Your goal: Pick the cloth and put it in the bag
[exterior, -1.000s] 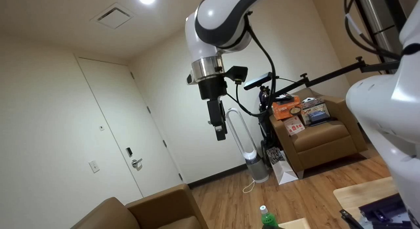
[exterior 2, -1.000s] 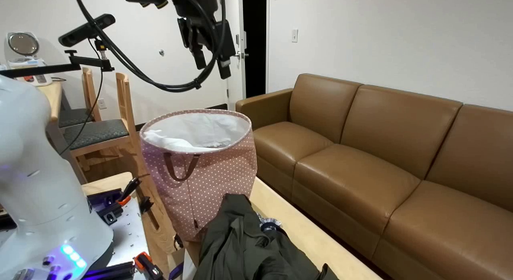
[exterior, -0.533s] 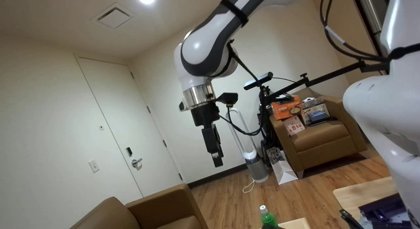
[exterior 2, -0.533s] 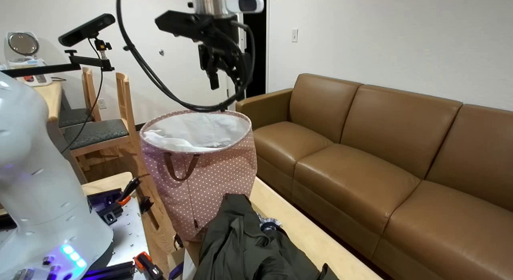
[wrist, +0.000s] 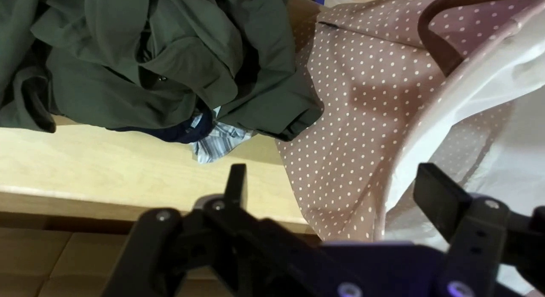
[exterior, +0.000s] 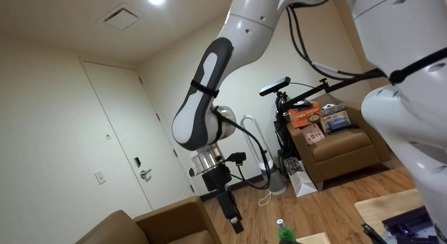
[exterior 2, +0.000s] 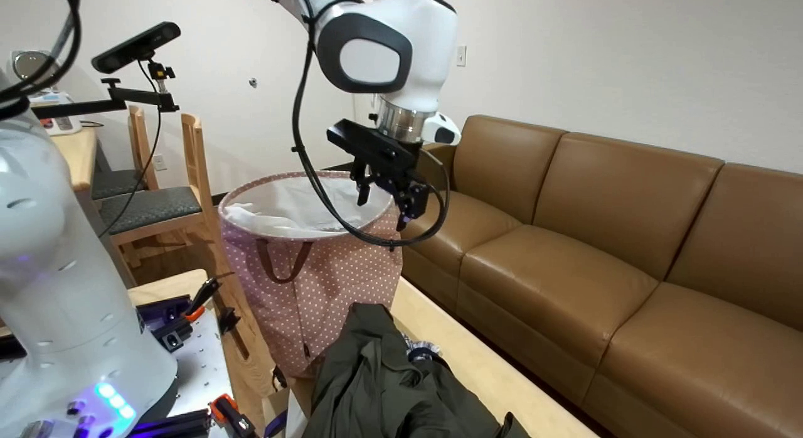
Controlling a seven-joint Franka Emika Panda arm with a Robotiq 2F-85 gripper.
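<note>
A dark green cloth [exterior 2: 389, 388] lies crumpled on the pale table, its end against the bag; the wrist view shows the same cloth [wrist: 170, 67] at upper left. Navy and plaid fabric [wrist: 219, 141] peeks from under it. The bag [exterior 2: 326, 281] stands upright beside it, pink with white dots, a brown handle and a white lining. My gripper [wrist: 331, 171] is open and holds nothing. In the wrist view one finger [wrist: 235, 184] appears over the table, the other across the bag's mouth. An exterior view puts the gripper [exterior 2: 382, 211] by the bag's rim on the sofa side.
A brown sofa [exterior 2: 533, 250] runs along the pale wooden table [wrist: 106, 165]. A green bottle [exterior: 286, 233] shows low in an exterior view. Tools lie by the robot's base, near a camera on a black arm [exterior 2: 138, 46]. My cable loops in front of the bag.
My gripper has come down steadily, and in an exterior view also shifted right, to the level of the bag's rim. The jaws have stayed open. Cloth and bag have not moved.
</note>
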